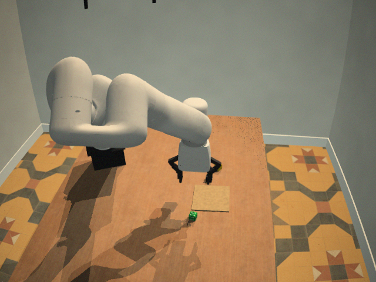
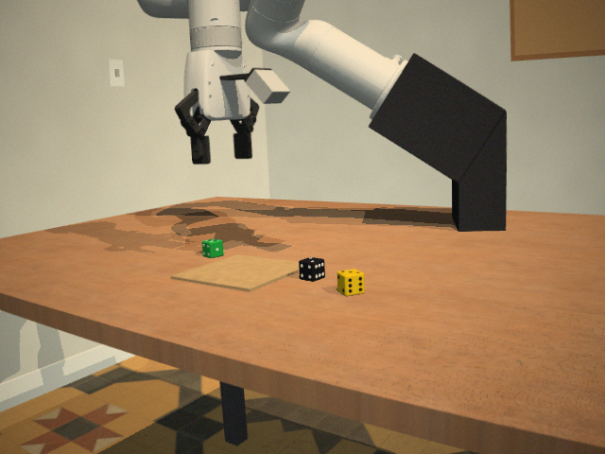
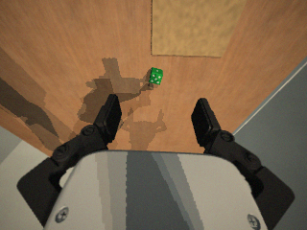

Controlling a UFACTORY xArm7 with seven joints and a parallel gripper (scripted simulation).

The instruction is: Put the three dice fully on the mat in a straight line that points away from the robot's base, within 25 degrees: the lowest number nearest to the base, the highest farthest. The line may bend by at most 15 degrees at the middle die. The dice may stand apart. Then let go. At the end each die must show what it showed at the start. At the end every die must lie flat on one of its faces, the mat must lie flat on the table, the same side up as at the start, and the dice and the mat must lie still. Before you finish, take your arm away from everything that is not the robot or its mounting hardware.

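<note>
The tan square mat (image 1: 211, 198) (image 2: 236, 273) (image 3: 197, 29) lies flat on the table. A green die (image 1: 192, 215) (image 2: 212, 248) (image 3: 155, 76) sits on the table just off a mat corner; its top seems to show five in the wrist view. A black die (image 2: 311, 269) sits off the mat, close to its edge. A yellow die (image 2: 351, 282) (image 1: 220, 167) sits farther out beyond the black one. Top numbers of black and yellow are too slanted to read surely. My gripper (image 1: 194, 182) (image 2: 221, 159) (image 3: 156, 105) is open and empty, high above the table. In the top view it mostly hides black and yellow.
The wooden table (image 1: 242, 242) (image 2: 415, 332) bears the mat and all three dice. The robot's black base (image 1: 108, 158) (image 2: 481, 185) stands at the left in the top view and at the right in the exterior view. Arm shadows fall beside the green die.
</note>
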